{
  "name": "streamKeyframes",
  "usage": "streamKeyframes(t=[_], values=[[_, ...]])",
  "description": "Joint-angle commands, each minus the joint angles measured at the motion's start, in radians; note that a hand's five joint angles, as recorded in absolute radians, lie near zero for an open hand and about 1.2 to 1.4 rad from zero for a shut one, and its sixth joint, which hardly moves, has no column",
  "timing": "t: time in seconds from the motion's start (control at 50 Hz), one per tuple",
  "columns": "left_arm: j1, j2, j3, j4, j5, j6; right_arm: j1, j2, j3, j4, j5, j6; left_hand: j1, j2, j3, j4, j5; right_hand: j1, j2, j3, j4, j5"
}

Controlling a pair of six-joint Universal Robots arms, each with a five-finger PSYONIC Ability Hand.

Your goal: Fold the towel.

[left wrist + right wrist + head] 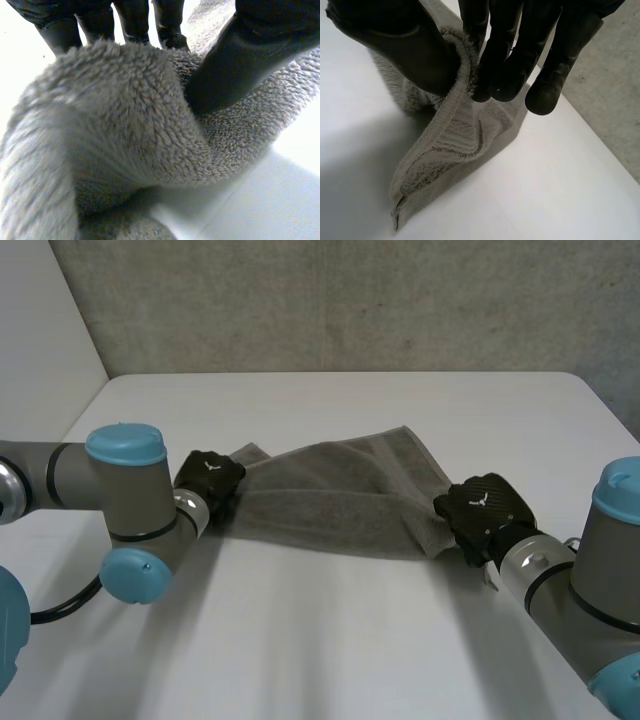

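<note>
A grey towel [340,495] hangs stretched between my two hands just above the white table [330,630], sagging onto it in the middle. My left hand [208,480] pinches the towel's left end. In the left wrist view the thumb [235,60] presses the thick pile [125,125] against the fingers [100,25]. My right hand [482,512] holds the right end. In the right wrist view its thumb [405,45] and fingers [505,50] clamp the hemmed edge [455,120], and a corner [397,212] dangles below.
A grey wall [330,300] runs behind the table's far edge. Bare table top lies in front of the towel and beyond it. The grey wall [610,100] shows past the table edge in the right wrist view.
</note>
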Motion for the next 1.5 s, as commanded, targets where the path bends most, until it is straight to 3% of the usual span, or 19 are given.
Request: streamKeyframes(t=[0.02, 0.18, 0.32, 0.42, 0.56, 0.66, 0.76, 0.88, 0.98, 1.04, 1.08, 1.1, 1.14, 1.24, 1.36, 1.5], values=[[-0.001, 0.083, -0.017, -0.001, -0.08, 0.028, -0.007, -0.057, -0.027, 0.003, 0.011, 0.0, -0.025, -0.056, -0.069, -0.066, -0.216, 0.068, 0.029, 0.026, 0.028, 0.036], [-0.008, 0.29, -0.033, -0.002, -0.095, -0.068, -0.008, -0.212, -0.086, 0.044, 0.005, 0.011, -0.025, -0.056, -0.069, -0.066, -0.216, 0.068, 0.029, 0.026, 0.028, 0.036], [-0.009, 0.549, -0.07, -0.007, -0.087, -0.178, -0.011, -0.344, -0.205, 0.24, 0.004, 0.012, -0.025, -0.056, -0.069, -0.066, -0.216, 0.068, 0.029, 0.026, 0.028, 0.036], [-0.009, 0.684, -0.085, -0.018, -0.087, -0.186, -0.043, -0.411, -0.315, 0.365, 0.001, 0.012, -0.025, -0.056, -0.069, -0.066, -0.216, 0.068, 0.029, 0.026, 0.028, 0.036], [-0.003, 0.768, -0.087, -0.041, -0.058, -0.186, -0.1, -0.408, -0.481, 0.534, -0.007, 0.009, -0.025, -0.056, -0.069, -0.066, -0.216, 0.068, 0.029, 0.026, 0.028, 0.036], [0.002, 0.748, -0.087, -0.096, 0.005, -0.181, -0.143, -0.289, -0.572, 0.693, -0.071, -0.008, -0.025, -0.056, -0.069, -0.066, -0.216, 0.068, 0.029, 0.026, 0.028, 0.036], [0.018, 0.521, -0.067, -0.188, 0.052, -0.175, -0.146, -0.183, -0.581, 0.689, -0.133, -0.027, -0.025, -0.056, -0.069, -0.066, -0.216, 0.068, 0.029, 0.026, 0.028, 0.036], [0.017, 0.362, 0.025, -0.209, 0.045, -0.153, -0.1, -0.003, -0.626, 0.666, -0.119, -0.077, -0.025, -0.056, -0.069, -0.066, -0.216, 0.068, 0.029, 0.026, 0.028, 0.036], [0.018, 0.281, 0.215, -0.205, 0.045, -0.124, -0.011, 0.118, -0.743, 0.548, 0.046, -0.132, -0.025, -0.056, -0.069, -0.066, -0.216, 0.068, 0.029, 0.026, 0.028, 0.036], [0.017, 0.29, 0.256, -0.199, 0.045, -0.132, 0.001, 0.118, -0.768, 0.474, 0.083, -0.133, -0.025, -0.056, -0.069, -0.066, -0.216, 0.068, 0.029, 0.026, 0.028, 0.036], [0.014, 0.337, 0.327, -0.148, 0.042, -0.173, 0.012, 0.074, -0.779, 0.28, 0.131, -0.121, -0.025, -0.056, -0.069, -0.066, -0.216, 0.068, 0.029, 0.026, 0.028, 0.036], [0.014, 0.337, 0.328, -0.148, 0.042, -0.173, 0.012, 0.073, -0.779, 0.279, 0.131, -0.121, -0.025, -0.056, -0.069, -0.066, -0.216, 0.068, 0.029, 0.026, 0.028, 0.036], [0.026, 0.417, 0.366, -0.056, 0.022, -0.262, 0.018, -0.052, -0.735, 0.053, 0.155, -0.109, -0.025, -0.056, -0.069, -0.066, -0.216, 0.068, 0.029, 0.026, 0.028, 0.036], [0.069, 0.501, 0.358, 0.021, -0.035, -0.356, 0.042, -0.21, -0.63, -0.12, 0.159, -0.084, -0.025, -0.056, -0.069, -0.066, -0.216, 0.068, 0.029, 0.026, 0.028, 0.036], [0.083, 0.511, 0.256, -0.001, -0.02, -0.364, 0.069, -0.235, -0.573, -0.054, 0.151, -0.086, -0.025, -0.056, -0.069, -0.066, -0.216, 0.068, 0.029, 0.026, 0.028, 0.036], [0.088, 0.453, -0.034, -0.001, 0.057, -0.345, 0.067, -0.194, -0.407, 0.179, 0.094, -0.095, -0.025, -0.056, -0.069, -0.066, -0.216, 0.068, 0.029, 0.026, 0.028, 0.036]])
